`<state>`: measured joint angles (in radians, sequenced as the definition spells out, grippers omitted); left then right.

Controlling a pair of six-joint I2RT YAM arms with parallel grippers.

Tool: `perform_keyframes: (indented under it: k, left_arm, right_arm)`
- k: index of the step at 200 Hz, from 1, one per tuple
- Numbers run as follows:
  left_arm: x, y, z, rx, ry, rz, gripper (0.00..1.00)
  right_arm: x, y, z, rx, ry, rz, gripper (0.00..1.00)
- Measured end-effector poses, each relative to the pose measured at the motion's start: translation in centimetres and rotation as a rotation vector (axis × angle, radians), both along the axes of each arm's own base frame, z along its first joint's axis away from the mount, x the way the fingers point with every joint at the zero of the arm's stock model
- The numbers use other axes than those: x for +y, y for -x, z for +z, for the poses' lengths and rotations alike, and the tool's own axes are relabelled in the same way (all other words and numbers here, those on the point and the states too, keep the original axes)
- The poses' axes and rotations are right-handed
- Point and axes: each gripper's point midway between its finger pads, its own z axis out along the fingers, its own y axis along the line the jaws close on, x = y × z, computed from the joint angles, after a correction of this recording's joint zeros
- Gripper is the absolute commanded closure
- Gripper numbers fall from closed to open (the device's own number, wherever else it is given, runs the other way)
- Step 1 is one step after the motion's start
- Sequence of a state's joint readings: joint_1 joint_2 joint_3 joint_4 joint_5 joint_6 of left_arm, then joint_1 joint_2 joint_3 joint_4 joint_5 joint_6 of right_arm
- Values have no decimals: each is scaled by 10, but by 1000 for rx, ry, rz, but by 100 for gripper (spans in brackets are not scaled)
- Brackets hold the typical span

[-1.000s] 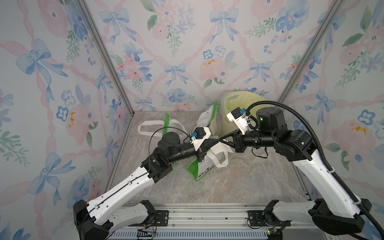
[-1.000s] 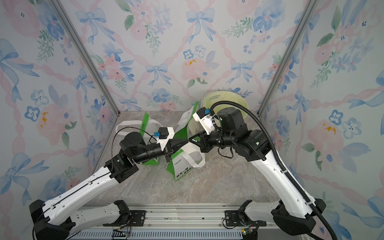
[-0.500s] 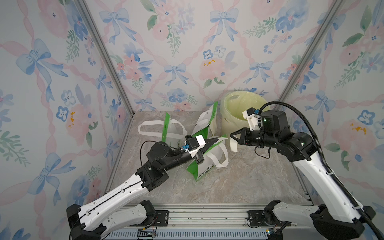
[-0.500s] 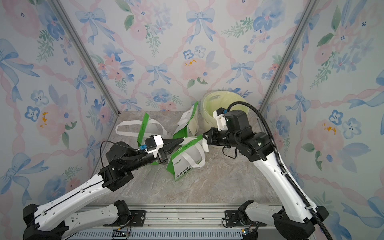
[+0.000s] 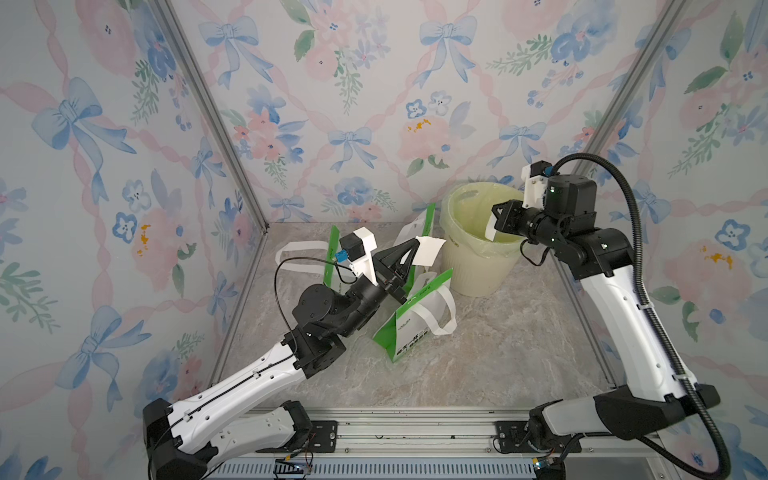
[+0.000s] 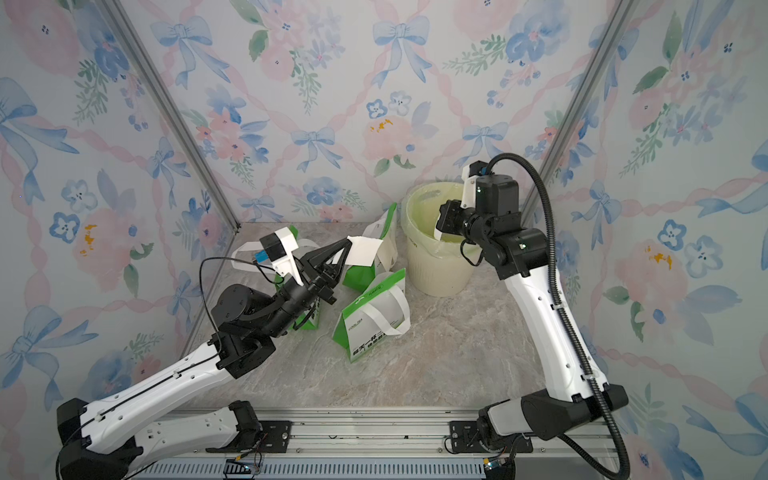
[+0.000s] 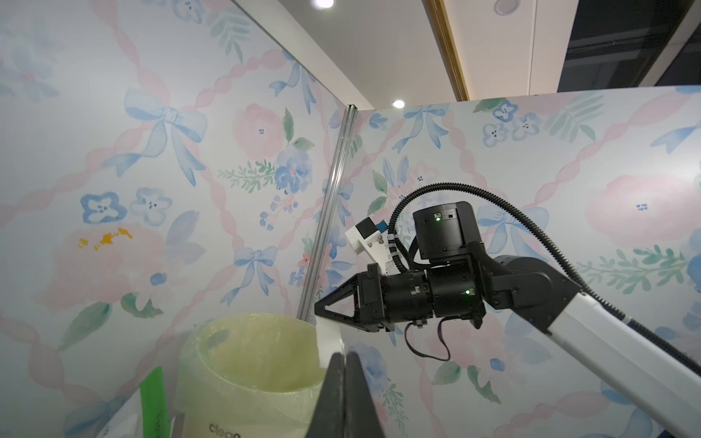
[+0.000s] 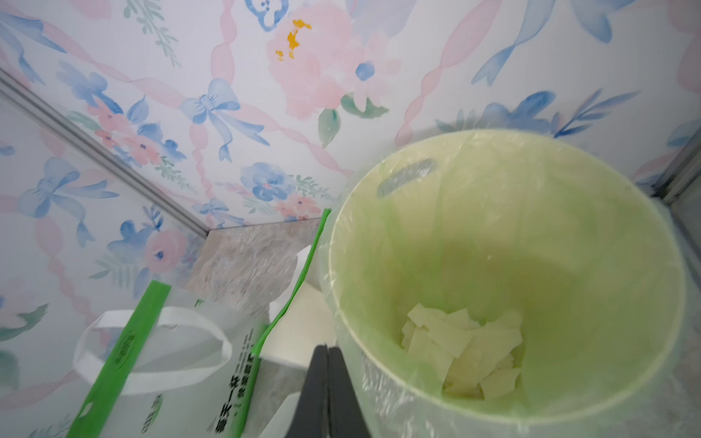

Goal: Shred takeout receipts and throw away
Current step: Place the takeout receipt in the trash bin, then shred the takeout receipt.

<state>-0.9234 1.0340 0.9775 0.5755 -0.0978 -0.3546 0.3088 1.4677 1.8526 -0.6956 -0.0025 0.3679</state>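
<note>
There are three green-and-white bags (image 5: 409, 332), one lined bin (image 5: 469, 266), two white receipt pieces (image 5: 428, 251), and scraps (image 8: 462, 349) too jumbled to count.

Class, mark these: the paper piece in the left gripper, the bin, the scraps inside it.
paper piece (image 5: 430, 251), a top view, its middle.
bin (image 5: 473, 270), a top view, outer wall.
scraps (image 8: 462, 352), right wrist view, pile's middle.

bin liner (image 8: 493, 212): thin glossy plast. film | receipt piece (image 5: 430, 250): matt wht paper | tabletop (image 5: 498, 353): smooth, marble-look | rail (image 5: 415, 432): brushed metal
</note>
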Motion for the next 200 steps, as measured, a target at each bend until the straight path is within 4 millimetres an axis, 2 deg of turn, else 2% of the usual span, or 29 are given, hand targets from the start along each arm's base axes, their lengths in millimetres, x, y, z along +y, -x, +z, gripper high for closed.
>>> perform_keyframes:
  k: [28, 41, 49, 61, 74, 84, 101, 124, 142, 158, 172, 186, 200]
  left_arm:
    - [-5, -10, -10, 98, 52, -18, 100]
    - [-5, -12, -11, 122, 72, -23, 100]
    - [-5, -13, -12, 132, 80, -23, 100]
    - [-4, -14, -12, 144, 92, -23, 100]
    - [-4, -15, -13, 153, 98, -24, 100]
    - [-5, -16, -14, 162, 101, -24, 100]
    - [-9, -19, -19, 180, 100, -29, 100]
    - [-15, -22, -25, 203, 98, -40, 100]
    - [-17, -22, -26, 212, 103, -51, 100]
    - [-15, -21, -23, 213, 126, -61, 100]
    - [-11, -22, -20, 218, 156, -68, 100]
    - [-2, -23, -21, 228, 194, -70, 100]
    - [6, -24, -24, 241, 230, -77, 100]
  right_arm:
    - [-11, -57, -37, 20, 119, -82, 89]
    - [-17, -80, -63, 55, 183, -107, 70]
    - [-20, -89, -79, 82, 215, -118, 64]
    - [-24, -98, -100, 123, 262, -122, 57]
    - [-25, -101, -111, 148, 294, -119, 51]
    - [-26, -100, -112, 150, 303, -120, 48]
    - [-28, -95, -97, 118, 310, -117, 45]
    - [-27, -74, -61, 50, 274, -91, 45]
    - [-18, -43, -20, -32, 217, -26, 43]
    - [-2, -1, 15, -114, 160, 70, 42]
    - [16, 40, 34, -167, 118, 175, 42]
    - [34, 79, 43, -201, 85, 279, 41]
    - [49, 110, 42, -205, 61, 367, 41]
